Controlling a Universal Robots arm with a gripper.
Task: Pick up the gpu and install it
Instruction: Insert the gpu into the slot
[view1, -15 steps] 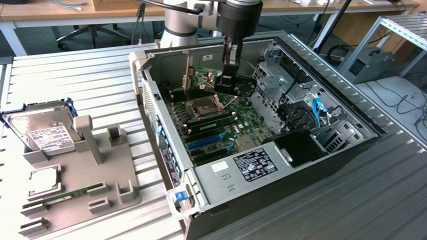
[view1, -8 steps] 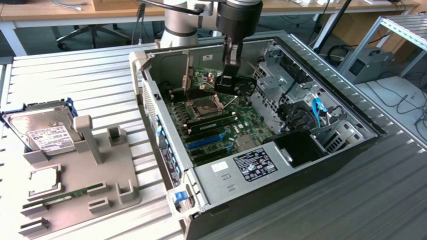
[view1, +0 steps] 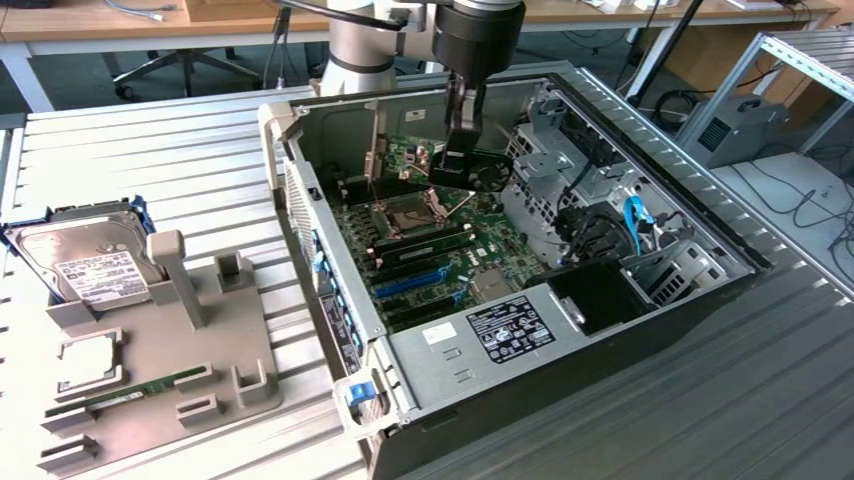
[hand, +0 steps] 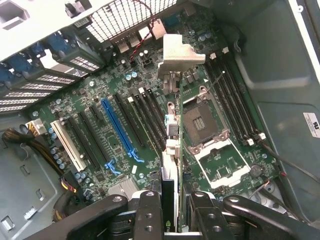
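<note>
My gripper (view1: 459, 148) hangs inside the open computer case (view1: 707, 300), shut on the gpu (view1: 470, 170). The card is a slim board with a black fan on one face, held above the motherboard (view1: 424, 262). In the wrist view the gpu (hand: 172, 150) runs edge-on between my two black fingers (hand: 150, 215), with its silver end bracket (hand: 178, 54) at the far end. It hovers over the row of black slots beside the CPU socket (hand: 204, 120), apart from the board. A long blue slot (hand: 118, 128) lies a few slots away.
A grey fixture plate (view1: 200, 340) on the slatted table at the exterior view's left holds a hard drive (view1: 88, 266), a CPU chip (view1: 88, 362) and a RAM stick (view1: 134, 392). Inside the case stand a metal drive cage (view1: 554, 165), blue cables (view1: 638, 215) and a silver-grey power supply (view1: 598, 295).
</note>
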